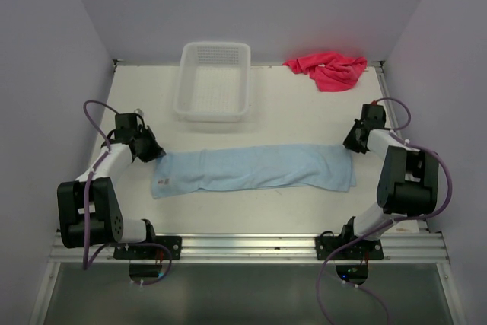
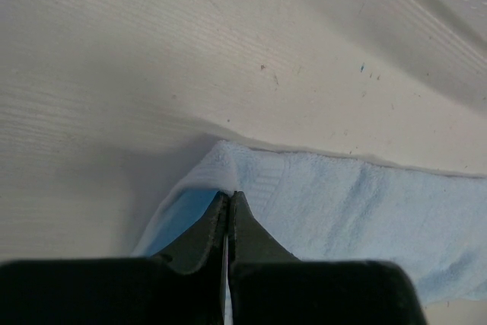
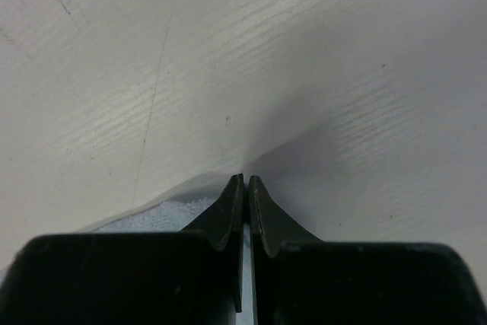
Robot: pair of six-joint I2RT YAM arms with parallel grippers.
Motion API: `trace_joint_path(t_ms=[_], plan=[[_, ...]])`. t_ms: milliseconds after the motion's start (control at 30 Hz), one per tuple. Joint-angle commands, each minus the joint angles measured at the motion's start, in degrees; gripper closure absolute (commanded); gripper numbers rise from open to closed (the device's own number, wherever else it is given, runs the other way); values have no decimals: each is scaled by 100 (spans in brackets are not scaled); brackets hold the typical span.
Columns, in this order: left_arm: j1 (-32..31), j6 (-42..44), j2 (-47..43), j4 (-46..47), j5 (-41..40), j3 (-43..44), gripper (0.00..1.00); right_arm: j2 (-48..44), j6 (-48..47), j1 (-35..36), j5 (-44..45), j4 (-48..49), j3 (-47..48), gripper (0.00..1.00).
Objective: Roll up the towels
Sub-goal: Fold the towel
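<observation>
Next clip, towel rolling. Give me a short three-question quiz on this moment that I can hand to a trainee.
1. True or false: the bright pink-red cloth towel lies crumpled outside the white plastic mesh basket.
2. The light blue cloth towel is: A) rolled up; B) spread out in a long strip; C) bunched in a heap.
3. What is the left hand shut on?
Key: 1 true; 2 B; 3 one end of the light blue cloth towel.
</observation>
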Motion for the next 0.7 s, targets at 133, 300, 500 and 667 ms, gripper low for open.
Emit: trace_joint_path(t_ms=[133, 300, 500, 667], plan=[[142, 185, -241, 241, -14, 344, 100, -567, 114, -15, 236, -459, 501, 100], [203, 185, -311, 258, 29, 353, 100, -787, 140, -15, 447, -802, 756, 100], [265, 176, -723, 338, 205, 379, 100, -1137, 140, -15, 491, -1058, 862, 100], [291, 202, -1005, 425, 259, 458, 100, -1445, 123, -15, 578, -1294, 1037, 100]])
